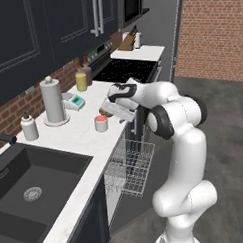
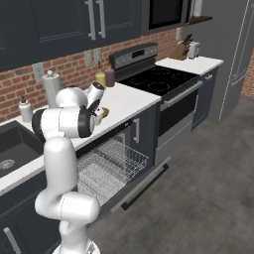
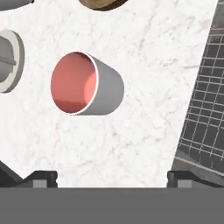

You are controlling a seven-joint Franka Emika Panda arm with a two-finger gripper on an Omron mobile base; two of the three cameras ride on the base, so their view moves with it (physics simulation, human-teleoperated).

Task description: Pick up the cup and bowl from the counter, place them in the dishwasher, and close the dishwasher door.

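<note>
You were on the first pick, your gripper (image 3: 111,178) spread wide and empty above the counter (image 3: 148,65), the cup (image 3: 85,84) upright at its eleven o'clock; next came shifting over it, descending, and clamping.

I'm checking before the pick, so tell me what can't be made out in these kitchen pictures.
- Bowl: hand view, cut off by the top edge.
- Bowl: left base view, almost wholly hidden behind the hand.
- Cup: right base view, hidden behind the arm.
- Dishwasher door: left base view, mostly hidden behind the arm and wire rack.
</note>
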